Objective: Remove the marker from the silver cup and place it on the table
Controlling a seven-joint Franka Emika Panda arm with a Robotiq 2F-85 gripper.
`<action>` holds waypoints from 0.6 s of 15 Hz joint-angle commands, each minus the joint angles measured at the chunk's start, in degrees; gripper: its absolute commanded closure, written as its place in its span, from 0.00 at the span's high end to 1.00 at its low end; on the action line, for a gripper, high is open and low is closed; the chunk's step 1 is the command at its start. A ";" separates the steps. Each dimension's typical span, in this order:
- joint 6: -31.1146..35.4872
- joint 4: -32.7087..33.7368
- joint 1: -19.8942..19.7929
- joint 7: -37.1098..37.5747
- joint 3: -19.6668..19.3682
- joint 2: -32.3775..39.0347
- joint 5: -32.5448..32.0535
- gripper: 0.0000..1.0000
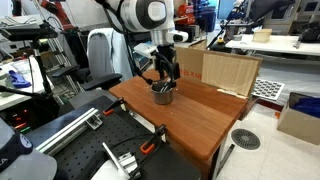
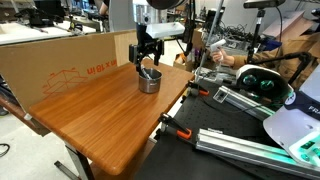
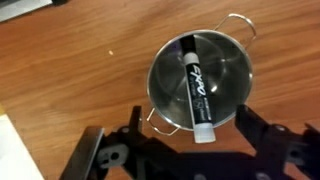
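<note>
The silver cup [image 3: 200, 80] stands on the reddish-brown wooden table [image 3: 70, 70]; it has thin wire handles. The marker [image 3: 196, 85], black with white lettering and a pale end, leans inside it, its upper end resting over the rim nearest my gripper. My gripper [image 3: 190, 135] is open, its dark fingers spread to either side of the marker's pale end, not touching it. In both exterior views the gripper [image 1: 163, 78] [image 2: 148, 66] hangs just above the cup [image 1: 162, 95] [image 2: 149, 82], near the table's far end [image 1: 205, 115] [image 2: 90, 115].
A large cardboard box [image 1: 220, 70] [image 2: 60, 60] stands just behind the table. A black perforated bench with clamps and metal rails [image 1: 90, 135] [image 2: 240, 130] adjoins the table. A black chair [image 1: 95, 65] stands by it.
</note>
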 commanded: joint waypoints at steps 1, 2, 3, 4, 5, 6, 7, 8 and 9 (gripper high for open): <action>0.81 1.21 2.71 2.55 -2.26 1.04 -2.04 1.00; 0.67 1.29 3.41 3.45 -2.93 1.04 -2.96 0.75; 0.63 1.29 3.65 3.57 -3.14 1.00 -3.12 0.72; 0.67 1.16 3.82 3.59 -3.29 0.80 -3.38 0.66; 0.82 1.05 3.96 3.70 -3.44 0.66 -3.55 0.56; 0.81 0.99 4.04 3.68 -3.49 0.54 -3.53 0.49; 0.85 0.96 4.06 3.57 -3.49 0.45 -3.47 0.40; 0.82 1.01 4.08 3.47 -3.46 0.36 -3.45 0.34; 0.78 1.01 4.12 3.47 -3.48 0.28 -3.48 0.27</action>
